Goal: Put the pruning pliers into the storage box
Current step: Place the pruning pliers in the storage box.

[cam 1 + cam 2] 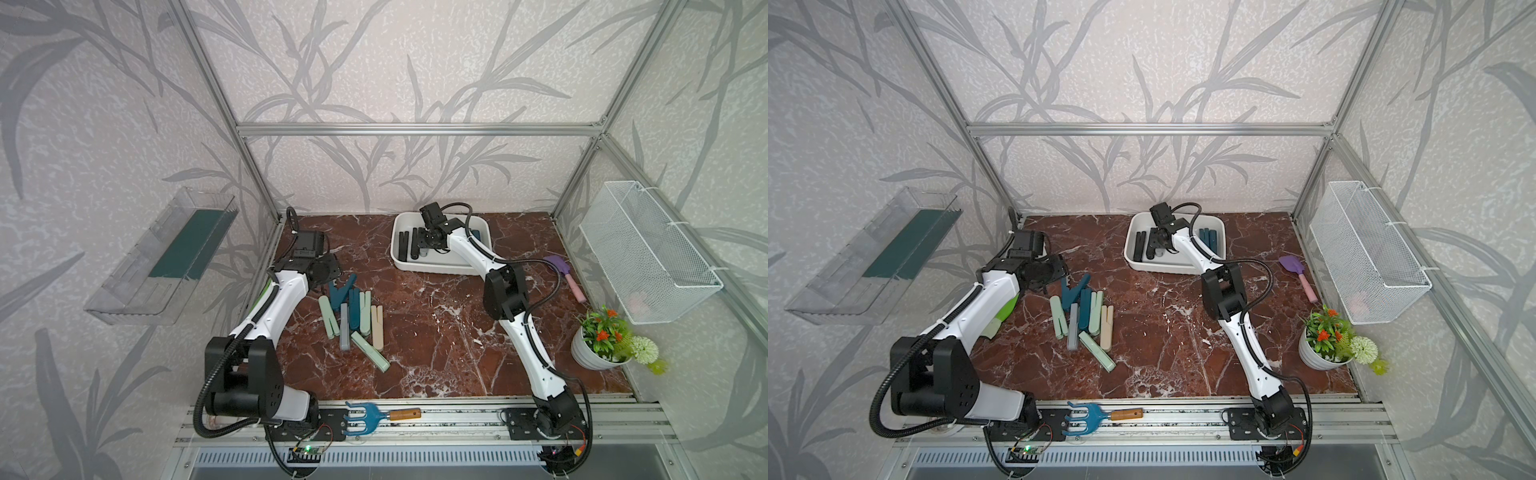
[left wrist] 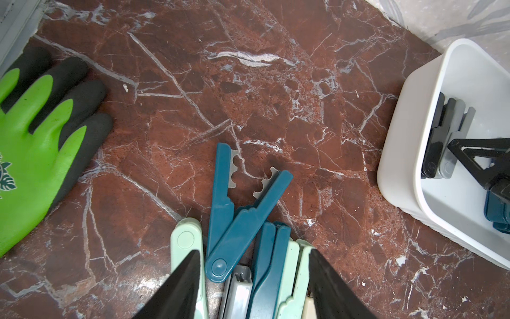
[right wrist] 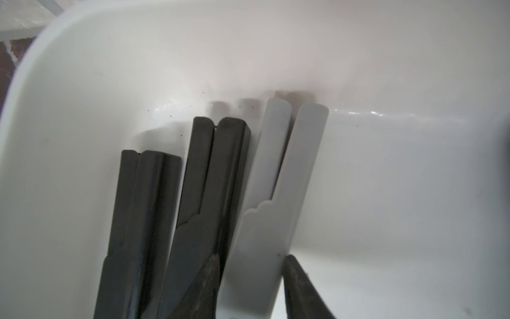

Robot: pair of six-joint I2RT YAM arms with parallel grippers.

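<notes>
Grey pruning pliers (image 3: 276, 176) lie inside the storage box (image 1: 440, 268), upper centre in both top views, pinched between the right gripper (image 3: 251, 262) jaws. Left gripper (image 2: 254, 256) hangs half-open above the loose pliers pile (image 1: 353, 316), centre-left.

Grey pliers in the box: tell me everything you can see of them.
The grey pliers are a slim, matte, plastic-looking pair, folded shut: two bars with a scalloped step midway. They lie in the white box, tips near its wall, against black pliers. The right hand pinches both long edges.
</notes>
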